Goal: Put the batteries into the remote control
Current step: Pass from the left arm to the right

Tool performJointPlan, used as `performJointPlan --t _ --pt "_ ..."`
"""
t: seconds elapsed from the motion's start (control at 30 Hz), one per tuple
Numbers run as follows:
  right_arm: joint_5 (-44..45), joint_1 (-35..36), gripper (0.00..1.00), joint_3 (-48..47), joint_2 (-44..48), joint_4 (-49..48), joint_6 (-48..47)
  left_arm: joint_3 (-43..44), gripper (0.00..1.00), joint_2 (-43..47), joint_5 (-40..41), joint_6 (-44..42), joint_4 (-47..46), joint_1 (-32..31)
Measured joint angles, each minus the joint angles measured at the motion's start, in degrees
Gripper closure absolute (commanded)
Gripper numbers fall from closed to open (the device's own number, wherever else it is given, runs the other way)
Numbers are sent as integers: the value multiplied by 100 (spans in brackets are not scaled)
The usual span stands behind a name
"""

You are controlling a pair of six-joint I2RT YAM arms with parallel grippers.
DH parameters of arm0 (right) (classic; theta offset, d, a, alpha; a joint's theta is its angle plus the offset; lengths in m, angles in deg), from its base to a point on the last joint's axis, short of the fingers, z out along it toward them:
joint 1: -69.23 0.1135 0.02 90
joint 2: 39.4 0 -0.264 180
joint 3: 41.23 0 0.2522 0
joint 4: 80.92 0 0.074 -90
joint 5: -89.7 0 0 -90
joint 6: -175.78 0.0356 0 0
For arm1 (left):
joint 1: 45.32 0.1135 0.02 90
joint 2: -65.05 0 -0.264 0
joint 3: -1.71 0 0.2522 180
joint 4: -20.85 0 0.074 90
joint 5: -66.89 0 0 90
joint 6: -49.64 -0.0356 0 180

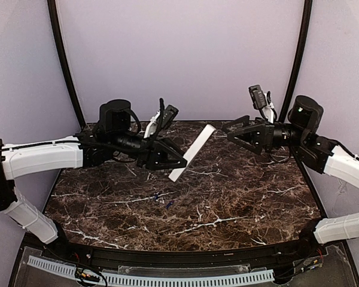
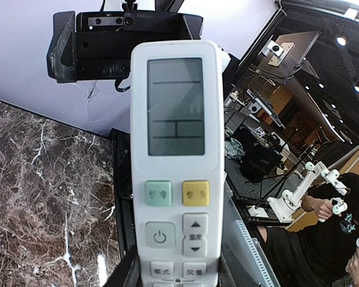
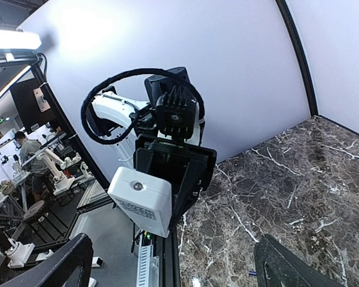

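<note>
The remote control is a slim white bar of smooth plastic with rounded corners. The left gripper clamps its lower end between black fingers, and the rest of the bar slants up and away at a steep angle to the fingers, lifted off the table.

In the left wrist view the button face is turned toward the camera. It shows one grey rectangular display and below it one pale green button, one yellow button, one grey power key and one grey rocker with up and down arrows. Two more white keys are cut off at the lower edge. From the right wrist the far end of the bar appears as a flat white square face with a small round dot in it.

The right gripper is matte black and angular. Its two fingers are spread wide with nothing between them, and it points at the remote's far end, apart from it.

The table top is glossy dark brown marble-pattern stone with thin white veins.

There are two batteries, tiny slim dark blue cylinders. One lies on the stone below the left gripper and toward the arm bases. The other is just beside it. Both are well apart from either gripper and from the remote.
</note>
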Motion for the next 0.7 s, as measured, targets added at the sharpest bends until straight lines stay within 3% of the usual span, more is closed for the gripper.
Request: performJointPlan --t 0.3,0.7 --pt "153 173 12 -85 2 96 286 26 87 -15 20 227 -225 -28" --pt "542 409 17 -216 -483 317 686 363 87 -319 470 -184 385 -96"
